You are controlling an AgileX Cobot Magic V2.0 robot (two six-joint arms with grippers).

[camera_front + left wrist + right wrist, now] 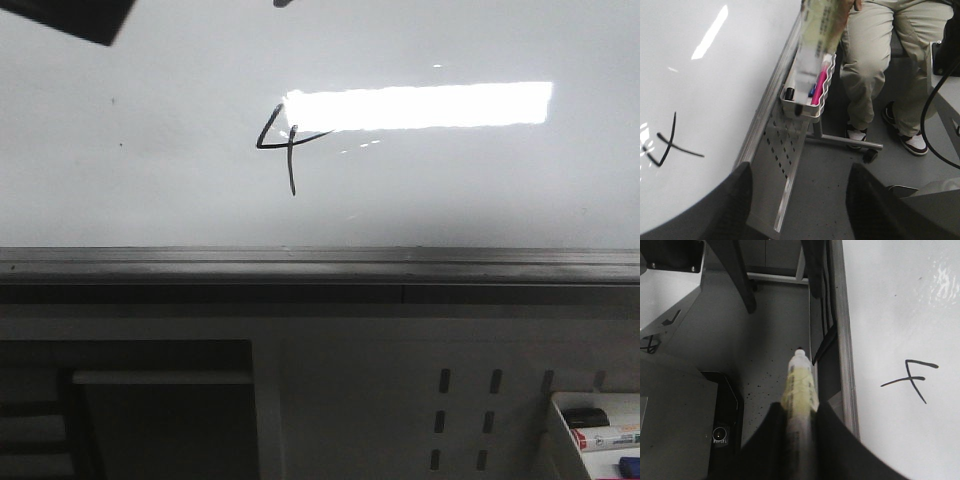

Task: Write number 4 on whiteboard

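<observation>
Front view shows the small hand-drawn black number 4 (284,143) on the large glossy white whiteboard (150,170), its open top just touching the left end of a bright rectangular light reflection (418,106), its slightly curved stem running down toward the grey metal lower edge rail (320,265). Below the rail, at the right, a white tray (562,432) holding markers hangs on a perforated white panel (470,420). In the right wrist view the right claw (799,412) is clamped on a yellowish marker pen (800,385), whose black tip points away from the board, off its edge, well apart from the 4. In the left wrist view the left claw (799,195) stands partly open with nothing between its dark fingers (732,205), beside the board's edge; a person in beige trousers (875,60) sits beyond the tray.
</observation>
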